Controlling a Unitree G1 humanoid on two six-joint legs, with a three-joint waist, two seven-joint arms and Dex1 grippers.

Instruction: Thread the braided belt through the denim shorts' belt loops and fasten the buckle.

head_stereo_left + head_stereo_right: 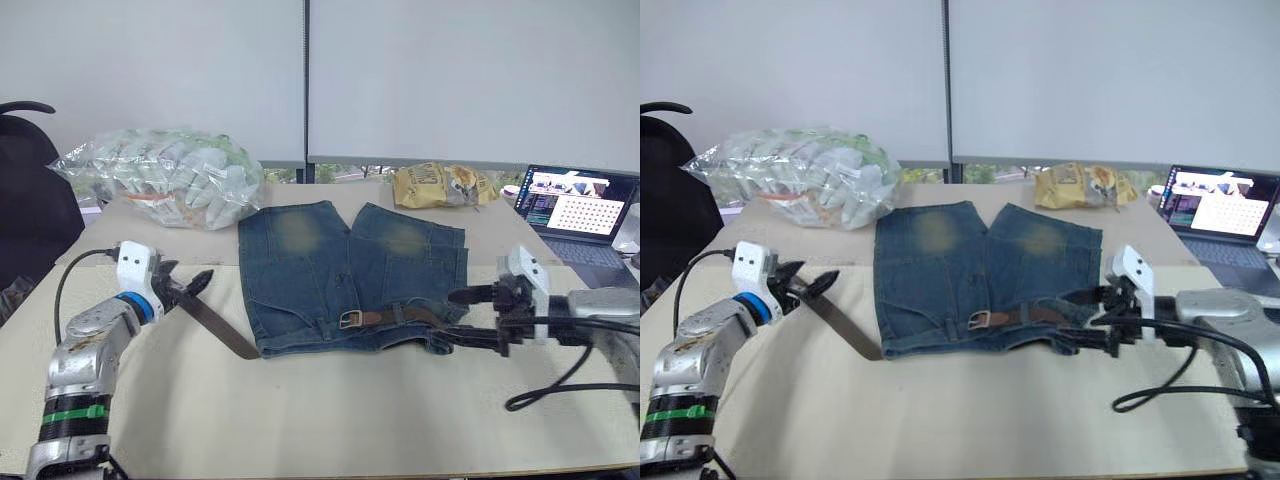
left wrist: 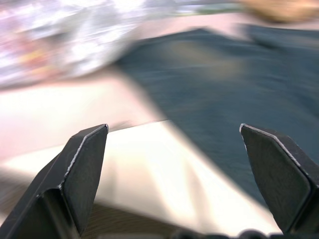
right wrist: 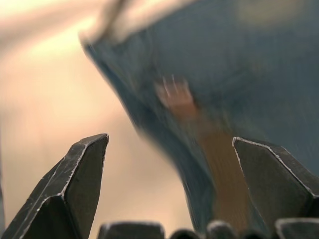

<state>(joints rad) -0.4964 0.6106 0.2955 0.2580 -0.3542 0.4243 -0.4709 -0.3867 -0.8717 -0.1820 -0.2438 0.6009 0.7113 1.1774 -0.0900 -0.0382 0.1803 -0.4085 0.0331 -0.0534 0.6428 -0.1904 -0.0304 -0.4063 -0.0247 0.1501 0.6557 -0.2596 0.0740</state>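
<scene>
Tabletop (image 1: 330, 410): braided belt (image 1: 400, 317) partly hidden in denim shorts (image 1: 300, 270) (both fingers apart)

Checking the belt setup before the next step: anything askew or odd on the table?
Yes. The braided belt lies along the waistband of the denim shorts, buckle mid-waist, but its free tail trails off the shorts' edge across the table toward the open left pincer.

Blue denim shorts (image 1: 350, 275) lie flat; the brown belt (image 1: 395, 317) seemingly runs along the waistband, silver buckle (image 1: 350, 319) mid-waist.
</scene>
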